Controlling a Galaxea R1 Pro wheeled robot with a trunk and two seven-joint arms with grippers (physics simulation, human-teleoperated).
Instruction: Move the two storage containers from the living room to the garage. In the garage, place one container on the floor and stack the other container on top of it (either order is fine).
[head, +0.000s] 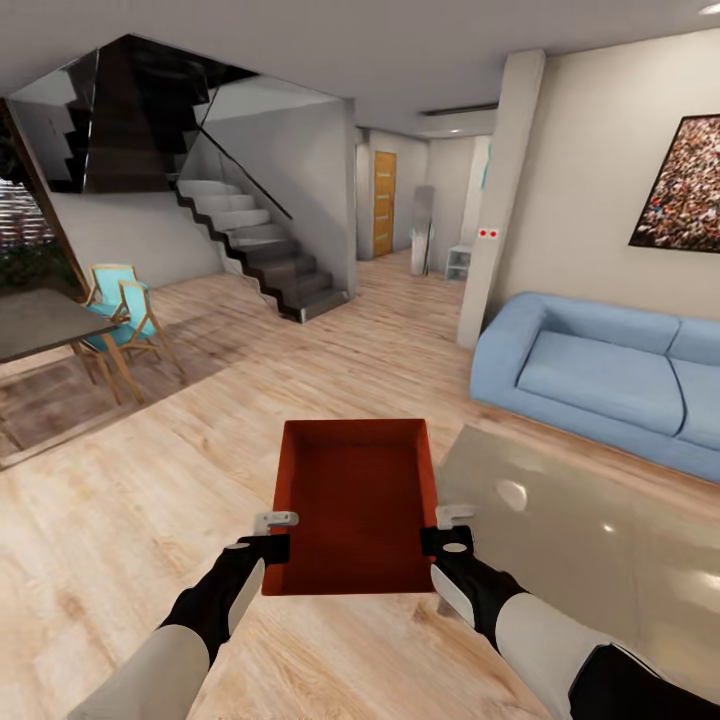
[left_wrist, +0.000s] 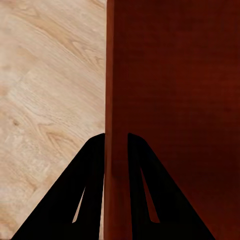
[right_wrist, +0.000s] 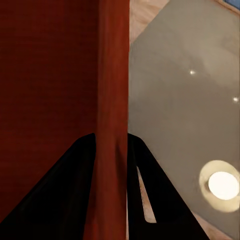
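One orange-red storage container (head: 355, 500) hangs level in front of me above the light wood plank floor of the living room. My left gripper (head: 272, 535) is shut on its left wall, and my right gripper (head: 440, 530) is shut on its right wall. In the left wrist view the black fingers (left_wrist: 85, 190) straddle the thin wall of the container (left_wrist: 175, 100). The right wrist view shows the same pinch, with fingers (right_wrist: 70, 190) on either side of the container's wall (right_wrist: 112, 100). The bin is empty inside.
A glass coffee table (head: 590, 540) lies close at my right, under the right arm. Behind it stands a blue sofa (head: 610, 375). A staircase (head: 265, 250) rises ahead left, a dining table with a turquoise chair (head: 120, 310) sits at left, and a hallway leads to a wooden door (head: 384, 203).
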